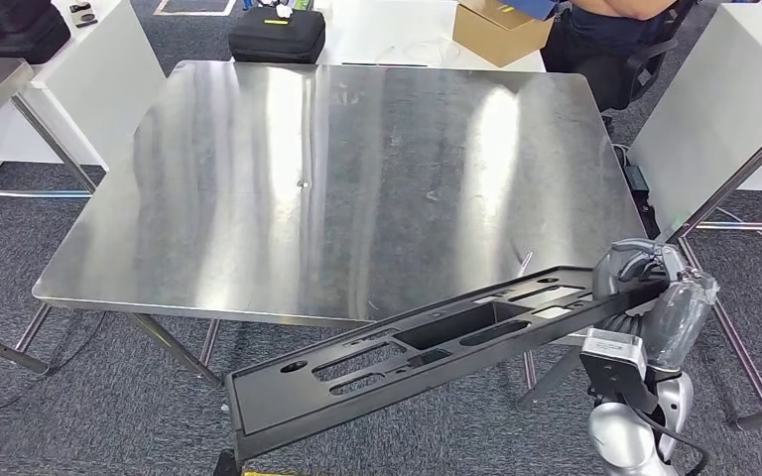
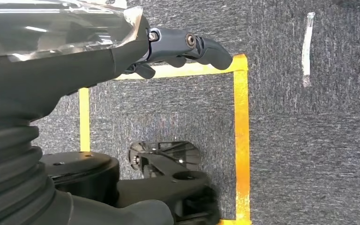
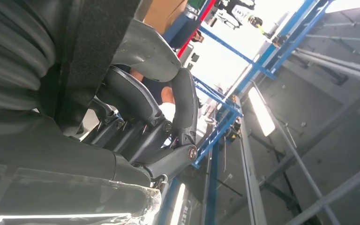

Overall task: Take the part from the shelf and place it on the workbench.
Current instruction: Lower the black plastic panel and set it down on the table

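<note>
A long black flat part [image 1: 407, 357] with several cut-outs hangs slanted below the near edge of the steel workbench [image 1: 357, 169]. Its right end overlaps the bench's near right corner, and its left end dips toward the floor. My right hand [image 1: 637, 273] grips that right end; in the right wrist view dark fingers [image 3: 136, 98] wrap round the part's black edge [image 3: 98, 33]. My left hand [image 2: 187, 47] hangs over the carpet, its fingers loosely extended and holding nothing.
Behind the bench a white table holds a black case [image 1: 278, 35] and a cardboard box [image 1: 501, 30], with a person [image 1: 615, 20] sitting beside it. White tables flank both sides. Yellow tape [image 2: 241, 140] marks a square on the grey carpet.
</note>
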`<state>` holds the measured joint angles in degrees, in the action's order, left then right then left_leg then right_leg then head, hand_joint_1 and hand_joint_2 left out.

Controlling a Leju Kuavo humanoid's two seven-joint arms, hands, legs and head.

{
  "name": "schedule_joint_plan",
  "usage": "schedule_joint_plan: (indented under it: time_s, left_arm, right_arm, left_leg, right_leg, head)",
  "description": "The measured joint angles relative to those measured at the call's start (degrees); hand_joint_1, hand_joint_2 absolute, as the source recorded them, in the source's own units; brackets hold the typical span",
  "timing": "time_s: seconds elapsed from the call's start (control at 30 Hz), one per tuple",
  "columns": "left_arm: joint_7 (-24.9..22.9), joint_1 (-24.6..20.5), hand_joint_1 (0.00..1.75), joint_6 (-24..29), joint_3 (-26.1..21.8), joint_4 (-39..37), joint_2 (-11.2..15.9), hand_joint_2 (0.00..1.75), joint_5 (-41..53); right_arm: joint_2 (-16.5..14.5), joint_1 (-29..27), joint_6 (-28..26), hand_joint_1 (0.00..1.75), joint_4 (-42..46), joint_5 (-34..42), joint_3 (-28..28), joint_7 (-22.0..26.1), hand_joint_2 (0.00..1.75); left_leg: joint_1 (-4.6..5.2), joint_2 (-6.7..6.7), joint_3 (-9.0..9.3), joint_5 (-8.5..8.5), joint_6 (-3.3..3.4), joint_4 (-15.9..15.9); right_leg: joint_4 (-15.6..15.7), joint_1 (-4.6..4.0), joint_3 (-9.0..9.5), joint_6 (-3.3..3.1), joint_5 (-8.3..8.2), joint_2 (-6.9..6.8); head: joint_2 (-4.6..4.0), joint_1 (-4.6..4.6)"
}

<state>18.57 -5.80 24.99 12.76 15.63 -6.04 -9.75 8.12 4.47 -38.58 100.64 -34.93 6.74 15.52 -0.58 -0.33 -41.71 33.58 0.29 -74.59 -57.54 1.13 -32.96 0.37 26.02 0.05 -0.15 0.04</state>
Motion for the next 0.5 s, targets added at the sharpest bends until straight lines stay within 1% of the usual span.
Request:
schedule_joint_plan:
  time_s: [0.03, 0.07, 0.1, 0.13, 0.17, 0.2, 0.23, 0.3, 0.33, 0.37, 0.43, 0.47, 0.5]
  left_arm:
    - [-0.01, 0.0, 0.0, -0.01, 0.0, 0.0, 0.01, 1.75, 0.01]
    - [-0.04, -0.03, 0.0, -0.1, 0.0, 0.0, 0.03, 1.75, 0.03]
    - [-0.16, -0.09, 0.0, -0.3, 0.02, 0.0, 0.06, 1.75, 0.09]
    - [-0.34, -0.17, 0.0, -0.62, 0.07, 0.0, 0.09, 1.75, 0.15]
    - [-0.58, -0.26, 0.0, -1.01, 0.17, 0.0, 0.15, 1.75, 0.23]
    - [-0.84, -0.33, 0.0, -1.39, 0.32, 0.0, 0.25, 1.75, 0.3]
    - [-1.02, -0.39, 0.0, -1.66, 0.48, 0.0, 0.37, 1.75, 0.36]
    - [-1.13, -0.51, 0.0, -1.7, 0.7, 0.02, 0.57, 1.75, 0.43]
    - [-1.09, -0.64, 0.0, -1.5, 0.76, 0.03, 0.61, 1.75, 0.45]
    - [-1.05, -0.77, 0.0, -1.29, 0.84, 0.04, 0.59, 1.75, 0.51]
    - [-1.14, -0.98, 0.0, -1.13, 1.11, 0.04, 0.49, 1.75, 0.73]
    - [-1.31, -1.04, 0.0, -1.22, 1.34, 0.04, 0.44, 1.75, 0.9]
    - [-1.52, -1.09, 0.0, -1.38, 1.63, 0.04, 0.42, 1.75, 1.06]
  right_arm:
    - [0.01, 0.01, 0.05, 1.75, -0.08, -0.08, 0.13, 0.01, 1.75]
    - [0.01, 0.05, 0.14, 1.75, -0.14, -0.23, 0.22, 0.01, 1.75]
    - [0.02, 0.21, 0.33, 1.75, -0.21, -0.5, 0.34, 0.01, 1.75]
    - [0.07, 0.51, 0.61, 1.75, -0.31, -0.86, 0.49, -0.04, 1.75]
    - [0.15, 0.97, 0.99, 1.75, -0.45, -1.45, 0.69, -0.19, 1.75]
    - [0.28, 1.59, 1.45, 1.75, -0.64, -2.2, 1.01, -0.48, 1.75]
    - [0.42, 2.27, 1.94, 1.75, -0.86, -3.06, 1.39, -0.86, 1.75]
    - [0.88, 3.8, 3.01, 1.75, -1.42, -5.12, 2.38, -1.89, 1.75]
    - [1.29, 4.77, 3.62, 1.75, -1.8, -6.14, 2.88, -2.5, 1.75]
    - [1.83, 5.91, 4.35, 1.75, -2.31, -7.18, 3.4, -3.2, 1.75]
    - [3.08, 8.67, 6.28, 1.75, -3.95, -9.04, 4.45, -4.73, 1.75]
    - [3.68, 10.23, 7.48, 1.75, -5.11, -9.9, 5.08, -5.5, 1.75]
    - [4.26, 11.95, 8.77, 1.75, -6.38, -10.77, 5.77, -6.25, 1.75]
  left_leg:
    - [-0.11, 0.05, 0.26, -1.76, -0.03, 1.64]
    - [-0.21, 0.11, 1.53, -4.15, 0.02, 5.07]
    - [-0.28, 0.15, 3.23, -6.21, 0.14, 9.03]
    - [-0.26, 0.14, 4.83, -7.53, 0.27, 12.4]
    - [-0.18, 0.11, 5.84, -8.09, 0.44, 14.5]
    - [-0.01, 0.08, 6.3, -8.0, 0.65, 15.37]
    - [0.19, 0.06, 6.41, -7.88, 0.89, 15.58]
    - [0.25, 0.03, 6.7, -7.99, 1.64, 15.97]
    - [0.2, 0.04, 6.94, -8.03, 2.06, 16.21]
    - [0.12, 0.04, 7.19, -8.05, 2.41, 16.42]
    - [0.16, 0.07, 7.41, -7.82, 2.91, 16.49]
    - [0.19, 0.07, 7.51, -7.7, 2.99, 16.48]
    - [0.19, 0.06, 7.64, -7.55, 3.01, 16.47]
  right_leg:
    - [-0.01, 0.02, 0.28, 0.06, 0.21, 0.05]
    - [-0.02, 0.05, 0.62, 0.22, 0.47, 0.1]
    - [-0.03, 0.03, 0.93, 0.46, 0.74, 0.14]
    - [-0.1, -0.15, 1.1, 0.76, 1.0, 0.19]
    - [-0.13, -0.29, 1.14, 1.06, 1.18, 0.24]
    - [-0.11, -0.41, 1.11, 1.38, 1.28, 0.28]
    - [-0.04, -0.45, 1.06, 1.68, 1.31, 0.31]
    - [-0.33, -0.38, 0.83, 2.29, 1.64, 0.27]
    - [-1.66, -0.34, 0.13, 2.43, 2.22, 0.22]
    - [-4.2, -0.34, -1.24, 2.45, 3.18, 0.18]
    - [-11.92, -0.23, -5.69, 2.29, 5.48, 0.14]
    - [-15.1, -0.19, -7.8, 2.39, 6.08, 0.13]
    - [-16.52, -0.1, -9.08, 2.7, 5.87, 0.12]
  head:
    - [0.0, -0.01]
    - [0.0, -0.02]
    - [0.0, -0.02]
    - [0.0, 0.01]
    - [0.0, 0.04]
    - [0.0, 0.05]
    - [0.0, 0.05]
    - [0.0, 0.04]
    - [0.0, 0.1]
    - [0.0, 0.16]
    - [0.0, 0.26]
    - [0.0, 0.26]
    - [0.0, 0.27]
